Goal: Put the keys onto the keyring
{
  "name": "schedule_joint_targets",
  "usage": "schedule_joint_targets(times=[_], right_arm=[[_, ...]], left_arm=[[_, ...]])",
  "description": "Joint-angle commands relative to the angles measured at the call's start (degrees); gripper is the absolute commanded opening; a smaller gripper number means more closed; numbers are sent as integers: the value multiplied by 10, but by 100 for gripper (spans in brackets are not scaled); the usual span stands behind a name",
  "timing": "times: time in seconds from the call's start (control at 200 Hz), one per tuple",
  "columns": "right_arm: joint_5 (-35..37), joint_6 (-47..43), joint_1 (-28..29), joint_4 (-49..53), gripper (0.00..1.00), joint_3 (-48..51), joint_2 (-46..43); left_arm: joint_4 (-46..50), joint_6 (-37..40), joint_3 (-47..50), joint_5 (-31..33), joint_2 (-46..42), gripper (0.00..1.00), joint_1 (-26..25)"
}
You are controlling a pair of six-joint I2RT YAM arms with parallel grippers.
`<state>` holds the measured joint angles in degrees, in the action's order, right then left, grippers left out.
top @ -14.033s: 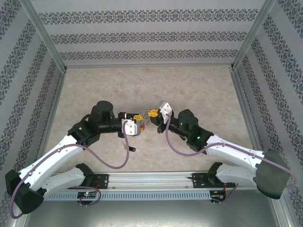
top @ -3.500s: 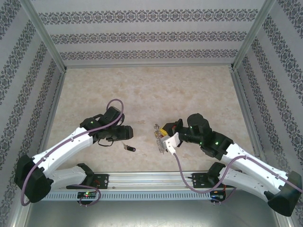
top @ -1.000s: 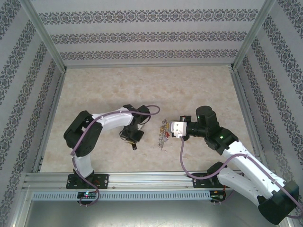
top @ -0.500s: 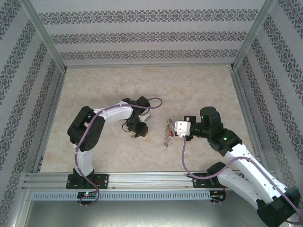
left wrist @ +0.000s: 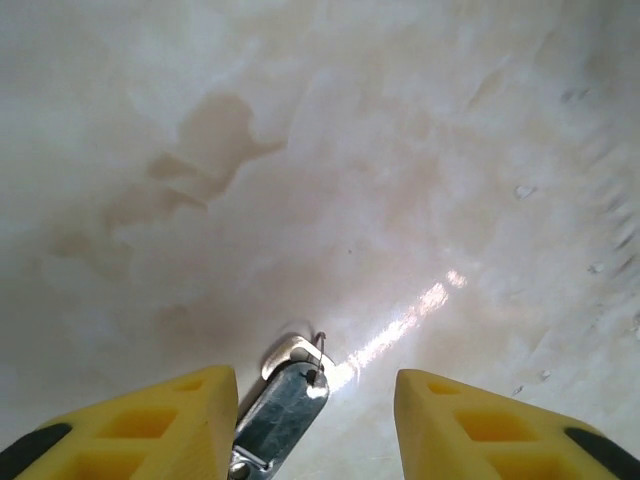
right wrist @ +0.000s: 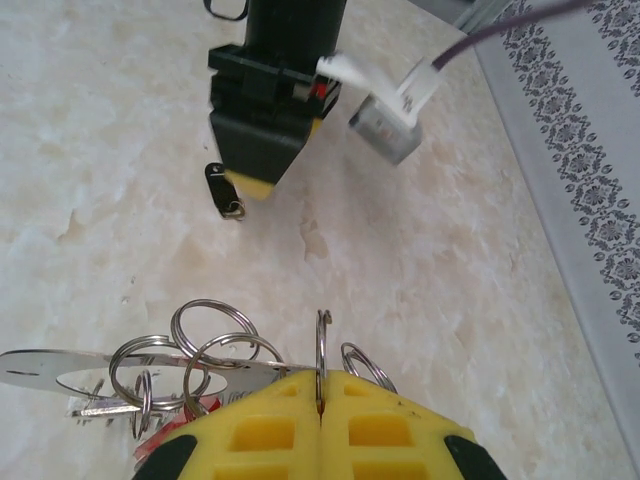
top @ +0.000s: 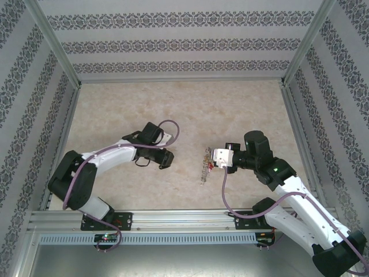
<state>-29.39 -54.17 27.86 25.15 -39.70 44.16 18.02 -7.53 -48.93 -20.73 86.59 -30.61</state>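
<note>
- Item: key (left wrist: 275, 420), dark oblong body and small silver loop at one end. It lies flat on the desk (top: 173, 104) between the two yellow fingers (left wrist: 150, 425) of the left gripper (left wrist: 312, 390), and it is not on the ring
- Left gripper: jaws apart, one finger on each side of the key and neither touching it. It sits low over the desk, most likely so that it can close on the key from both sides
- Item: keyring (right wrist: 170, 375), a thin silvery wire loop carrying several smaller rings, flat silvery pieces and a red tag (right wrist: 168, 435)
- Right gripper (right wrist: 322, 385): closed on the keyring, with the wire pinched edge-on in the seam between its fingers. The strung pieces fan out to one side (probably so the loop is held steady and presented to the other arm)
- Relation: in the overhead view the left gripper and the keyring face each other, with bare desk between them. The key is apart from the ring
- Step in hand, as a judgement: picking up the key; threading is not yet begun
- Risk, as a judgement: the key is thin and lies flat, so it may slide or tip when the fingers close
</note>
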Motion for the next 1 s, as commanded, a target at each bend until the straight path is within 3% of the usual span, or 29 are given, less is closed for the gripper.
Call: schedule_joint_targets(times=[0.0,0.04,0.14,0.235,0.48,0.655,0.994], right_arm=[[-3,0,-4,8,0,-26,-7],[-1,1,-5,10,0,-27,-6],[-1,7,-8,10,0,-25,-2],[-5,15,-10,5,0,-24,5],[0,12,-12,12,0,-34,14],[0,15,-13,19,0,-41,18],[-2,14,-20,26,0,-41,15]], left_arm=[[-83,69,28,-62,-39,44,6],[-89,105,40,-95,-48,50,6],[-117,123,67,-92,-49,60,8],[-158,126,87,-99,-28,61,8],[-169,119,93,-49,7,50,8],[-108,118,43,-82,77,40,8],[-120,97,63,-59,59,41,7]])
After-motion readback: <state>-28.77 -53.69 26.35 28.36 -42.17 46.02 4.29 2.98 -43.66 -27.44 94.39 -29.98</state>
